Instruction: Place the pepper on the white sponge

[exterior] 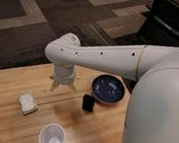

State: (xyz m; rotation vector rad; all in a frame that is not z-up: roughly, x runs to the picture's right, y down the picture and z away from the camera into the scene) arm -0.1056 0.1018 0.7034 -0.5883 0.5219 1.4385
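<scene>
White sponge point(27, 103) | near pincer point(63, 87), not touching | pincer above wood table point(4, 124)

Table point(4, 121): pale wood, smooth, low sheen. Blue plate point(108, 88): glossy. Gripper point(63, 86), left of the plate above the wood: white plastic, smooth, semi-matt. White sponge point(27, 103), further left of the plate: matt, slightly rough. Cup point(51, 138), below-left of the plate: thin white plastic.
</scene>
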